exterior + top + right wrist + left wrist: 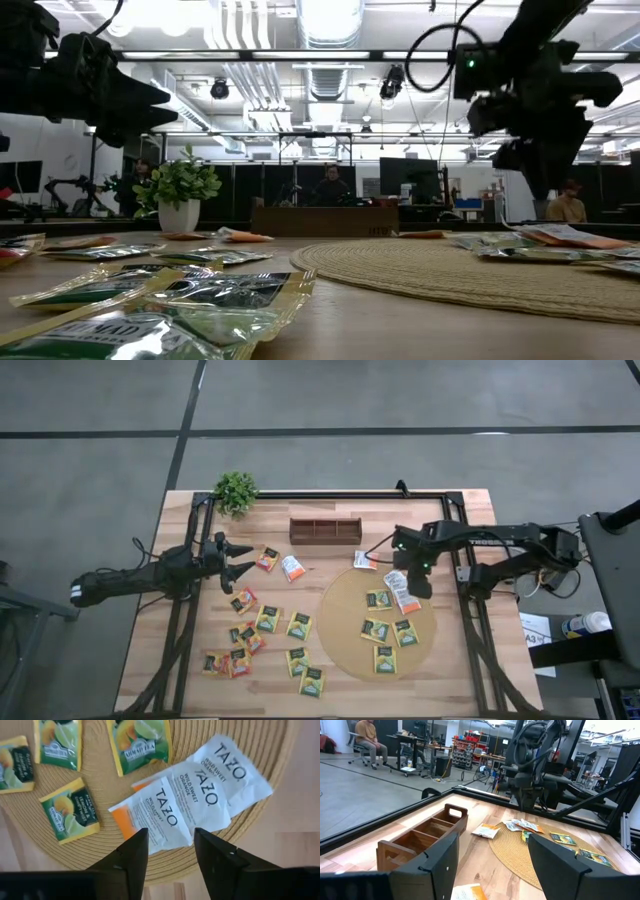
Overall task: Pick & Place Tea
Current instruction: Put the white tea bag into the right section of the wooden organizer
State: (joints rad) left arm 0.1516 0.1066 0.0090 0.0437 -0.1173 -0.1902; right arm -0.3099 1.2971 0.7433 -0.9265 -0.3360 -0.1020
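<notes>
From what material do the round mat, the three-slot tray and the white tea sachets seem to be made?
The round mat looks like woven straw or similar plant fibre, matte tan, with fine ridges in rings. The three-slot tray looks like brown wood with a smooth, slightly glossy finish and visible grain. The white sachets seem to be paper, perhaps coated: they crease and carry printed lettering.

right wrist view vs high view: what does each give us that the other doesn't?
Only the right wrist view: print on the white sachets reads TAZO Wild Sweet Orange, and the right pincer stands open just above them, holding nothing.

Only the high view: the left pincer open near the scattered sachets, the wooden tray and the plant.

Both: white and green sachets on the round mat.
</notes>
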